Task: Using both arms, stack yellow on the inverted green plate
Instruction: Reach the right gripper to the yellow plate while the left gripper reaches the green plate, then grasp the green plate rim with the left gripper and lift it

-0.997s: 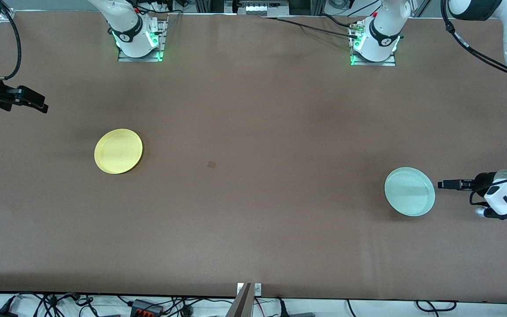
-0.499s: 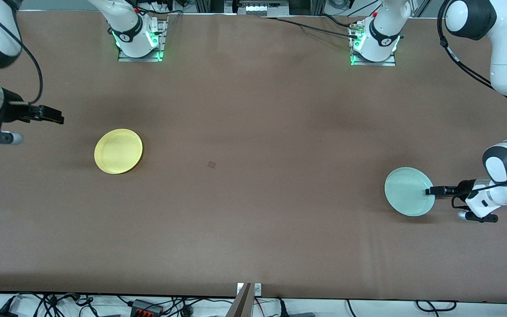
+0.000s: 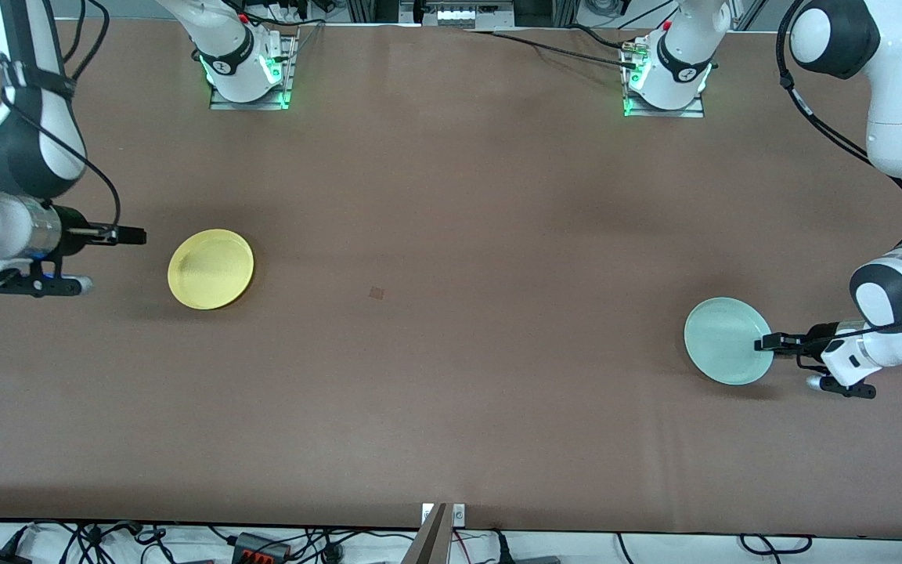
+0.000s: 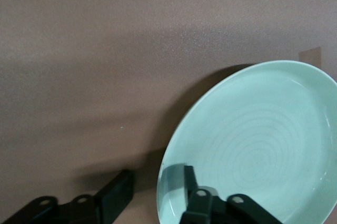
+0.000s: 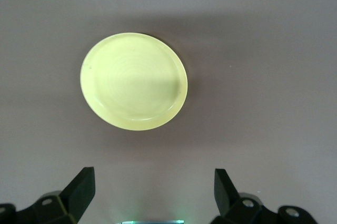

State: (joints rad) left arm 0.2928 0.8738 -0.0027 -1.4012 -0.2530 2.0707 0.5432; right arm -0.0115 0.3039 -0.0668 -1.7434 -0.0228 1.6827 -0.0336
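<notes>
The yellow plate (image 3: 211,269) lies hollow side up on the brown table toward the right arm's end; it also shows in the right wrist view (image 5: 134,81). My right gripper (image 3: 136,235) (image 5: 152,190) is open and empty, still high above the table, short of the plate. The pale green plate (image 3: 725,339) (image 4: 258,140) lies hollow side up toward the left arm's end. My left gripper (image 3: 768,341) (image 4: 150,190) is open and straddles the plate's rim: one finger (image 4: 179,179) is over the hollow, and the other finger (image 4: 113,197) is outside it.
The brown table (image 3: 451,392) has a small dark mark (image 3: 377,293) near its middle. The two arm bases (image 3: 247,70) (image 3: 666,78) stand along the edge farthest from the front camera. Cables hang past the edge nearest that camera.
My right gripper has swung in toward the yellow plate and come down. My left gripper has moved in from beside the green plate until its fingers straddle the rim. Neither plate has moved.
</notes>
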